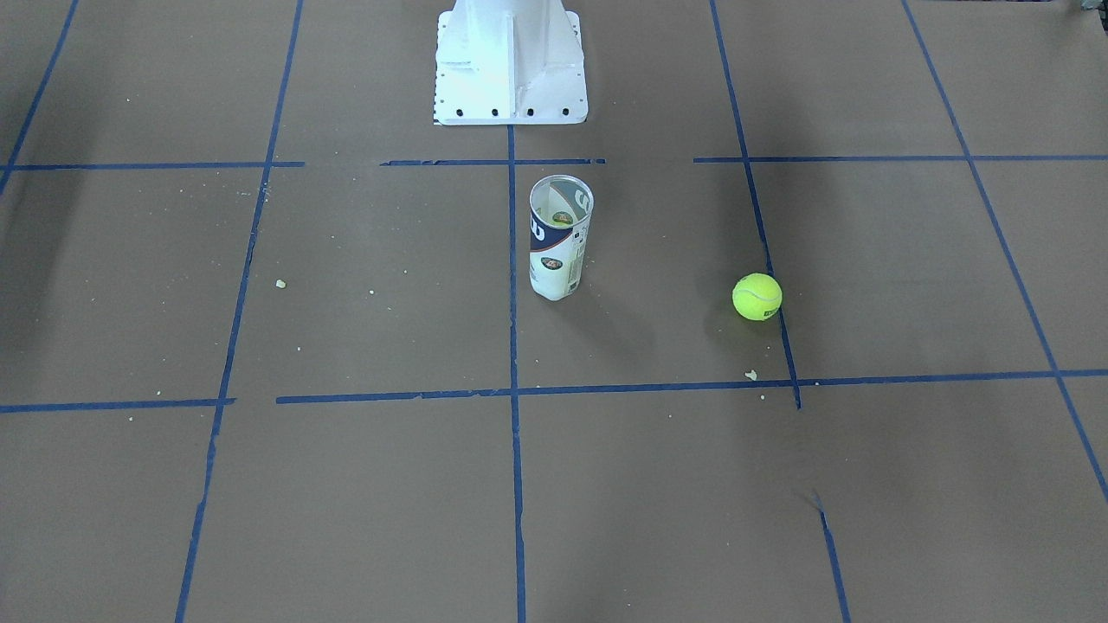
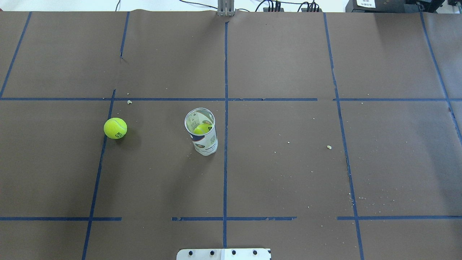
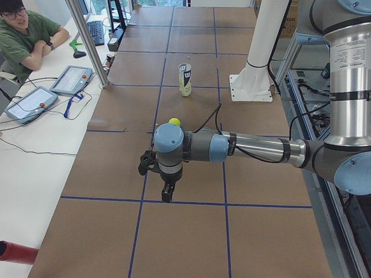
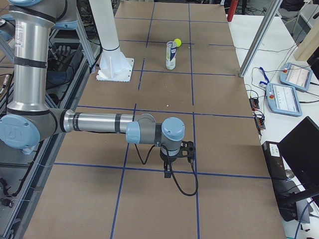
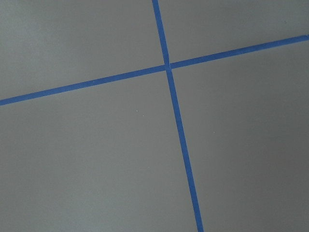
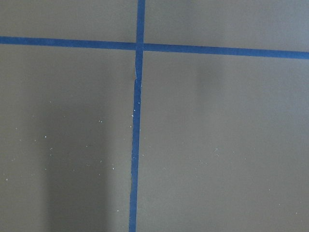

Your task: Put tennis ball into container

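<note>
The tennis ball [image 1: 757, 297] [image 2: 115, 128] lies alone on the brown paper, on the robot's left side. The container [image 1: 561, 238] [image 2: 202, 131] stands upright near the centre line with its top open. A second yellow-green ball [image 2: 203, 129] sits inside it. Neither gripper shows in the overhead or front views. The left gripper [image 3: 166, 196] hangs over the near end of the table in the exterior left view, short of the ball [image 3: 174, 121]. The right gripper [image 4: 168, 173] hangs far from the container [image 4: 171, 55]. Both are open. Both wrist views show only paper and blue tape.
The white robot base [image 1: 511, 65] stands behind the container. Blue tape lines [image 2: 226, 108] grid the paper, with crumbs scattered on it. An operator [image 3: 26, 35] sits beside tablets [image 3: 71, 79] at a side table. A metal post [image 3: 87, 43] rises at the table edge.
</note>
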Tool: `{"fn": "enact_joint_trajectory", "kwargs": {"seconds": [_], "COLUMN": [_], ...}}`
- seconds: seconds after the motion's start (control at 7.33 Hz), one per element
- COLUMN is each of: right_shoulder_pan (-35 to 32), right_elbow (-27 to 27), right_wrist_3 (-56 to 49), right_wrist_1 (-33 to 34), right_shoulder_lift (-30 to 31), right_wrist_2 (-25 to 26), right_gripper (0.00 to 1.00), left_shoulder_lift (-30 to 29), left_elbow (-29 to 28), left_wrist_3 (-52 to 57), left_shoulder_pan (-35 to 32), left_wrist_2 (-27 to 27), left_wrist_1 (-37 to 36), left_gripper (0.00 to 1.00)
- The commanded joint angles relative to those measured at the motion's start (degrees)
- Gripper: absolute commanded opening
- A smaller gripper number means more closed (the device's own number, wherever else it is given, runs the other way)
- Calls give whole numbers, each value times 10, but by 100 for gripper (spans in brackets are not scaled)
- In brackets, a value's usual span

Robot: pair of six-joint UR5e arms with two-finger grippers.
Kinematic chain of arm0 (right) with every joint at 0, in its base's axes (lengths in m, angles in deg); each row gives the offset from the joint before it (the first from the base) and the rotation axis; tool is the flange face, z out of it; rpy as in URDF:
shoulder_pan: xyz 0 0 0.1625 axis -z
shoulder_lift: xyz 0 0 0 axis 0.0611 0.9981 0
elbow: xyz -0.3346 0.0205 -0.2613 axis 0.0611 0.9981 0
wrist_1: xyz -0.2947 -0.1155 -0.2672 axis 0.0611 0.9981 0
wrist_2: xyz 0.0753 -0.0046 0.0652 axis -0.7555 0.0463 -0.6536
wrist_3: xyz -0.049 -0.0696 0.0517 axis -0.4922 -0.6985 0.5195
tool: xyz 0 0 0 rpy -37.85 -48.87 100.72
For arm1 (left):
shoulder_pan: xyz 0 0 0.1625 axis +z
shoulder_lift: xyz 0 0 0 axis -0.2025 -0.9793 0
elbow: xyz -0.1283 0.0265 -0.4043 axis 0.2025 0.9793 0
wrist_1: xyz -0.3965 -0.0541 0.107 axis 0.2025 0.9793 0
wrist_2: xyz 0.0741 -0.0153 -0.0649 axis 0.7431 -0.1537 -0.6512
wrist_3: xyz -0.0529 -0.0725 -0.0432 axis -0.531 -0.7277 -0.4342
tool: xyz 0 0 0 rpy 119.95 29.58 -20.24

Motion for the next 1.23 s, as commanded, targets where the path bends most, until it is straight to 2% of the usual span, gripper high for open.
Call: {"fn": "enact_joint_trajectory", "kwargs": {"seconds": [0.0,0.41,0.68,1.09], "right_shoulder_pan": [0,0,0,0], "right_elbow": [0,0,0,0], "right_wrist_3": [0,0,0,0], "right_wrist_1": [0,0,0,0], "right_shoulder_lift": [-1,0,0,0], "right_wrist_2": [0,0,0,0], "right_gripper": [100,100,100,100], "left_shoulder_lift": [8,-3,-64,-62], "left_elbow": [24,32,8,10], "left_wrist_3": [0,-3,-4,-3], "left_shoulder_pan": [-1,2,2,1], "left_wrist_2": [0,0,5,-1], "left_wrist_1": [-1,0,45,61], "left_gripper": [100,100,100,100]}}
